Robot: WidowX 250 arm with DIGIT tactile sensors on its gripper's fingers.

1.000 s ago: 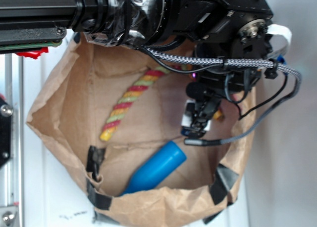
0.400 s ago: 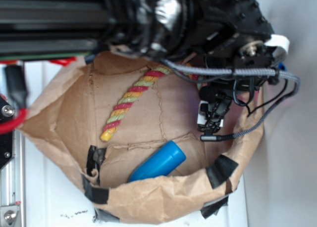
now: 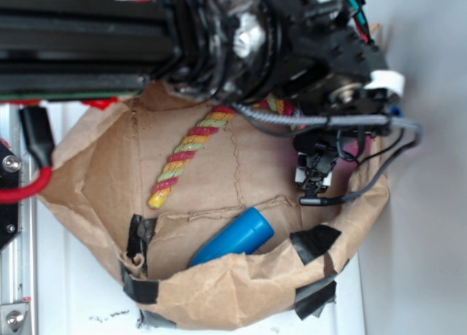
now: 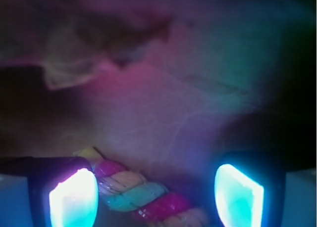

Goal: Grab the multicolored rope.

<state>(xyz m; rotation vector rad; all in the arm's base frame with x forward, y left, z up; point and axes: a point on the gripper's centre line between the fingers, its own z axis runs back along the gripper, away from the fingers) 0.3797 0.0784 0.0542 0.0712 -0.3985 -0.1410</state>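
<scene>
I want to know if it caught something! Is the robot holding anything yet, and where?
Nothing yet. The gripper is open, with the rope lying between its jaws, near one end.

A brown paper bag with crumpled raised walls rings the working space; black tape patches hold its lower rim. Inside, bare paper floor lies open at centre frame, between the multicolored rope running diagonally at upper left and the blue pin lying against the lower wall. The black arm covers the top left and centre of the frame; a grey braided cable loops across the right side. In the wrist view, the pincer stands spread, with the rope crossing the gap between its glowing fingers; bag paper fills the space ahead.
</scene>
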